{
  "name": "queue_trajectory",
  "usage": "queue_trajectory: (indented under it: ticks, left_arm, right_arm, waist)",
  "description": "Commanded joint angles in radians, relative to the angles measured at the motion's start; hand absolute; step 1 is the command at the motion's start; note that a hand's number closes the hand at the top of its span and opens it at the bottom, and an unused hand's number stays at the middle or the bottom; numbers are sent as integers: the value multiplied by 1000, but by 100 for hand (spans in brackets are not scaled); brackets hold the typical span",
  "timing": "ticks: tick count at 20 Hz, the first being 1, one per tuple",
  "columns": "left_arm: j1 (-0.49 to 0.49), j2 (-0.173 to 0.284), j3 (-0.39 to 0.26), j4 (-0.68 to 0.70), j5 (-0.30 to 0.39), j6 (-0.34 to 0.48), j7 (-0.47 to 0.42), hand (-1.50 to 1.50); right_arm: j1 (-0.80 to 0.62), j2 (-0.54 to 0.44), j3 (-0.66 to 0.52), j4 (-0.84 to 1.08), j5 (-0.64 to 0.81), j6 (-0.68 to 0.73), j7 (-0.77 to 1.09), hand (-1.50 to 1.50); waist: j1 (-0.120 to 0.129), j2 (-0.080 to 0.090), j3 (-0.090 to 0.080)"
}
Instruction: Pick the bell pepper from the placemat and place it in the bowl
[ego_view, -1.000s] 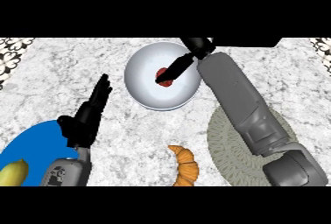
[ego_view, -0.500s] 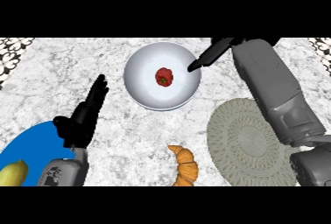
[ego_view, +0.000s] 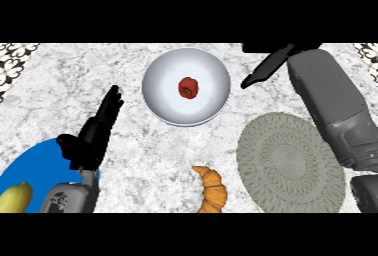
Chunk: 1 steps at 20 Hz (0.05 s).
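In the bowl (ego_view: 168, 107), bell pepper (ego_view: 187, 88), right hand (ego_view: 267, 67) apart, placemat (ego_view: 291, 165) bare

A golden-brown croissant (ego_view: 211, 189) lies on the grey-white marbled tabletop (ego_view: 155, 145) near the lower middle of the view, curved like a crescent. At the lower left sits a blue plate (ego_view: 29, 165), cut off by the view's edge, with a yellow banana (ego_view: 15, 197) resting on it. Dark patterned strips (ego_view: 16, 60) show at the tabletop's upper corners.
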Motion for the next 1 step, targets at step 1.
queue_trajectory:
  ticks: [1]
  left_arm:
    - [-39,-5,10,22,-3,7,23,0]
  right_arm:
    - [50,-38,24,19,30,82,-107,-150]
  waist:
    - [5,5,0]
